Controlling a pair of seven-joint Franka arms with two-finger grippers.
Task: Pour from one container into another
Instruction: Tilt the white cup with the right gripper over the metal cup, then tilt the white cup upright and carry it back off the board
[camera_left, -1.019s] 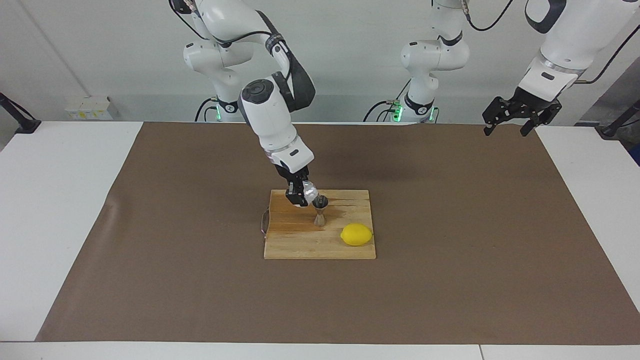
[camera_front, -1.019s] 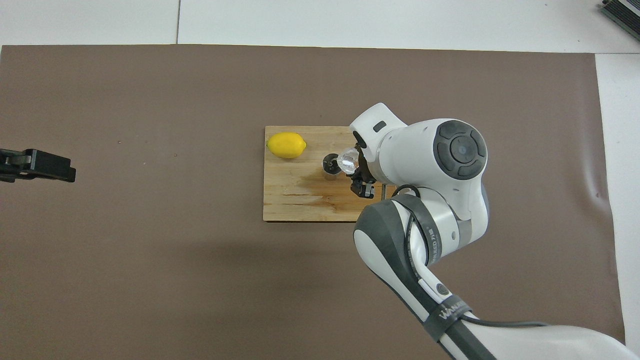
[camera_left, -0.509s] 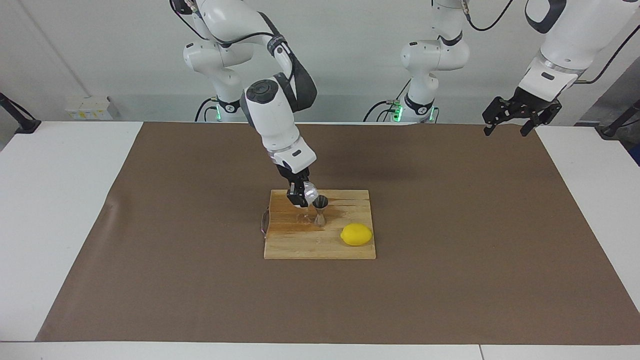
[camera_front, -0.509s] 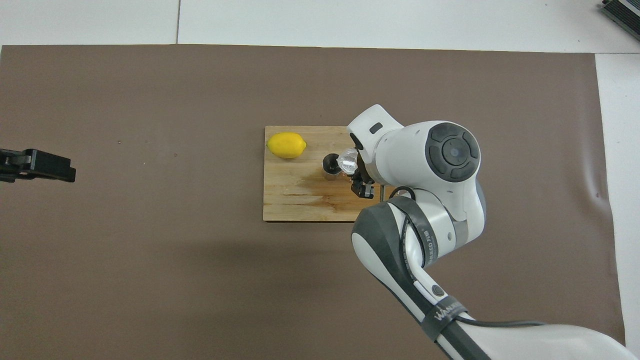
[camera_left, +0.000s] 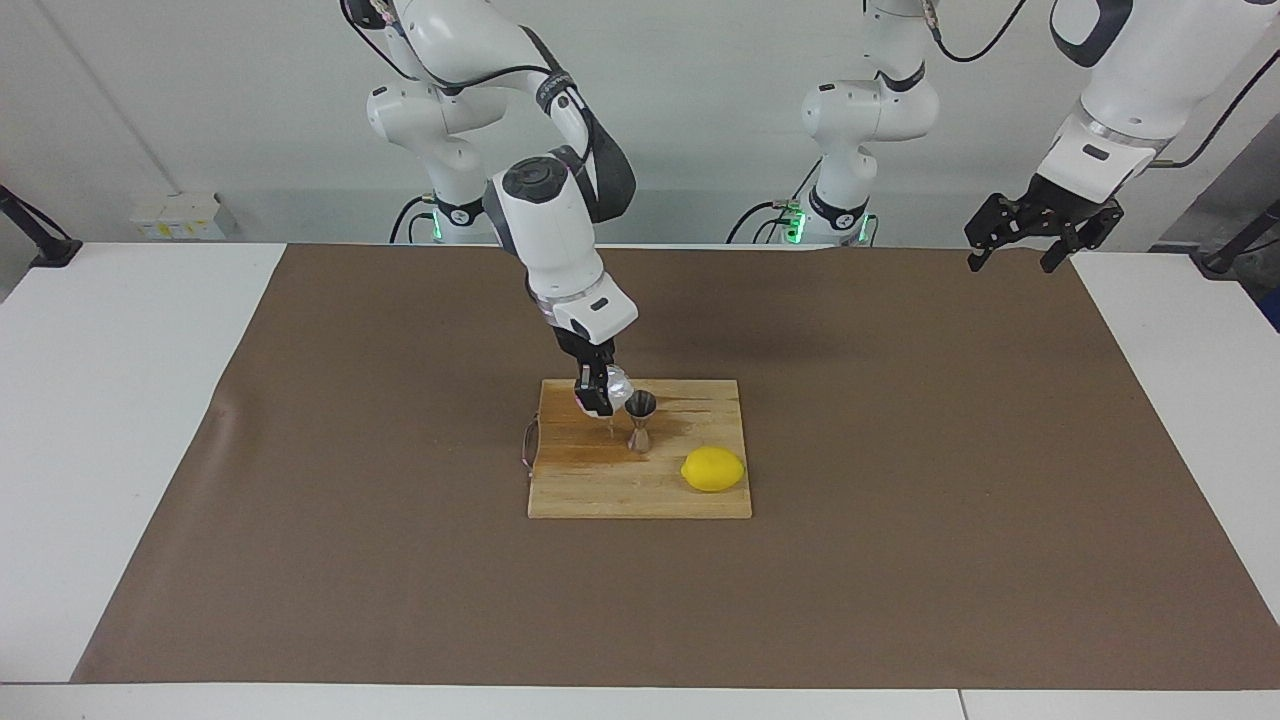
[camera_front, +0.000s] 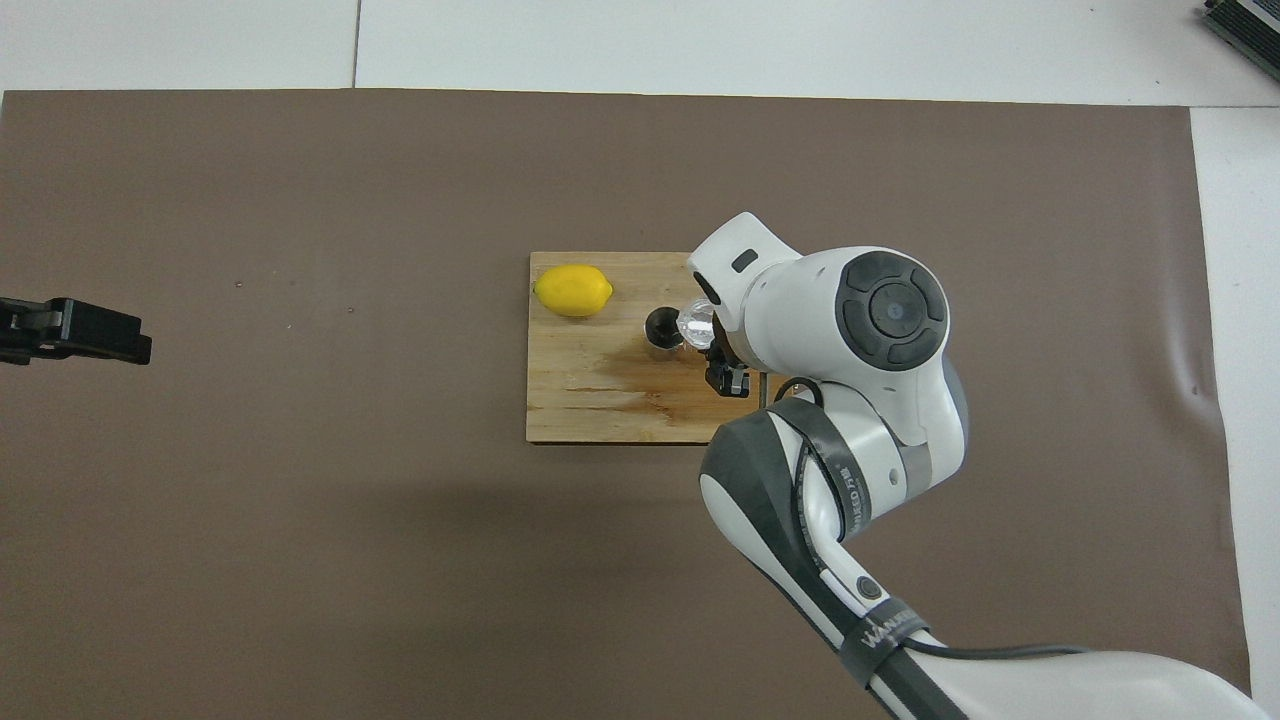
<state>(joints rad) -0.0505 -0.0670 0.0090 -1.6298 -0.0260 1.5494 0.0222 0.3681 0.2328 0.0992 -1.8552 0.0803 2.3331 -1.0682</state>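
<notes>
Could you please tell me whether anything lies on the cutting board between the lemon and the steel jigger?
Nothing does. Between the lemon and the jigger only bare cutting board shows, most plainly in the overhead view.

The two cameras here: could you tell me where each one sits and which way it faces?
Facing view: high across the table, looking at the robots; both arms show, right gripper holding the glass cup by the jigger, left gripper waiting.
Overhead view: above the robots' end, looking steeply down; right arm, left gripper.
Shared: cutting board, lemon, jigger.
</notes>
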